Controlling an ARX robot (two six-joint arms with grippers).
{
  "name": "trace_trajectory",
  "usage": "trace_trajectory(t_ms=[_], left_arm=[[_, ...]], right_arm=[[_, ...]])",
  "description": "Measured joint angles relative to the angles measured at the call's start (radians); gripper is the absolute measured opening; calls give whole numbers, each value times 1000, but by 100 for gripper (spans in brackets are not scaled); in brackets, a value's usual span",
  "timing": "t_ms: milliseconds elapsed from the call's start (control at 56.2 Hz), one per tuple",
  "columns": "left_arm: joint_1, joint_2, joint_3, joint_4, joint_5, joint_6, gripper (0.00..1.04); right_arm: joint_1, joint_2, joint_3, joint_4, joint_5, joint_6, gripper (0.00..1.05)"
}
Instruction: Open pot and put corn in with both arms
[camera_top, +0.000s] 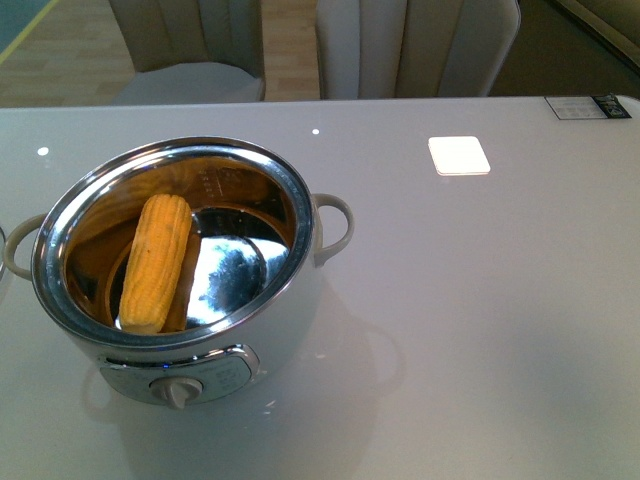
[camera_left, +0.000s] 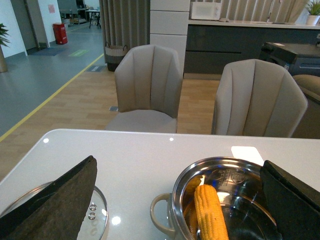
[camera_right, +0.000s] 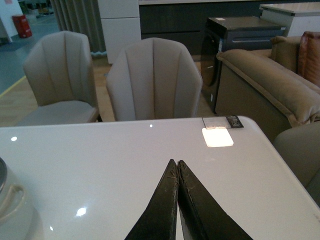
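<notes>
The white pot (camera_top: 285, 320) stands open on the left part of the table, with its control knob (camera_top: 178, 390) facing me. The yellow corn (camera_top: 155, 262) lies inside, leaning against the left wall of the steel bowl. Neither arm shows in the front view. In the left wrist view my left gripper (camera_left: 178, 161) is open and empty, set back above the near side of the pot (camera_left: 220, 167), with the corn (camera_left: 210, 212) between its spread fingers. In the right wrist view my right gripper (camera_right: 176, 162) is shut on nothing over bare table, to the right of the pot's handle (camera_right: 10, 200).
A glass lid (camera_left: 97, 212) lies flat on the table left of the pot, partly behind one left finger. A white square of reflected light and a dark label (camera_top: 588, 107) sit at the back right. Two chairs (camera_left: 147, 85) stand behind the far edge.
</notes>
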Motion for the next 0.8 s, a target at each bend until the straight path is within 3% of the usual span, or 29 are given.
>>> trace_trajectory(t_ms=[800], left_arm=[[0,0,0,0,0,0,98]], right_arm=[[-2,-362,0,-348,0,0,2]])
